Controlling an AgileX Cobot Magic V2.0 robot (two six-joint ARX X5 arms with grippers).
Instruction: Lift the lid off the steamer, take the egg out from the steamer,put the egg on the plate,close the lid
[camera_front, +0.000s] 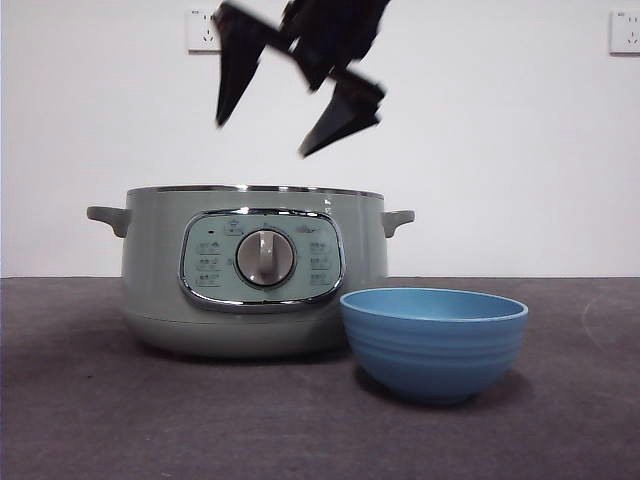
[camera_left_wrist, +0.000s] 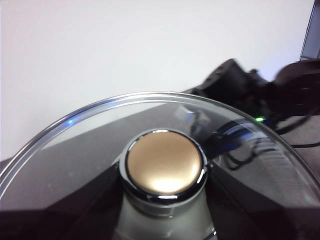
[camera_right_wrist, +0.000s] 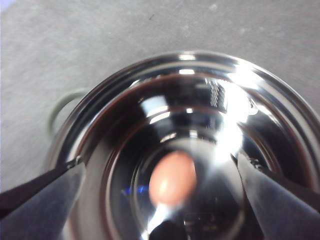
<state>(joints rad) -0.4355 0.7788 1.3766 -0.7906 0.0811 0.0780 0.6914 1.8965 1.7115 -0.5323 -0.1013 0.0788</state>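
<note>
We're looking at the pale sage-green round steamer (camera_front: 255, 270) sitting on the dark grey counter (camera_front: 80, 400) with no lid on it, and just beside it, near and to the right, the matte blue ridged plate (camera_front: 433, 340), which is really a bowl and shows nothing above its rim. Above the open pot hangs the right gripper (camera_front: 270, 140), its black jaws spread wide and pointing down. From its wrist camera we see straight into the shiny steel interior, and there's the pinkish-tan oval egg (camera_right_wrist: 172, 178) lying on the bottom, directly below and midway between the two jaws. We judge its long axis to run roughly along the gap between the jaws, not across from one jaw to the other, so closing them should meet the narrow sides; the blur makes that less than certain. Over on the other arm, the left gripper (camera_left_wrist: 162, 220) carries the clear domed lid (camera_left_wrist: 90, 150) by its golden-capped knob (camera_left_wrist: 165, 162), held away from the pot and out of the front camera's sight; its jaws look pinched on the knob's stem. So lid off, egg not yet gripped, and the right arm is plainly the one placed for the straight drop into the pot.
</note>
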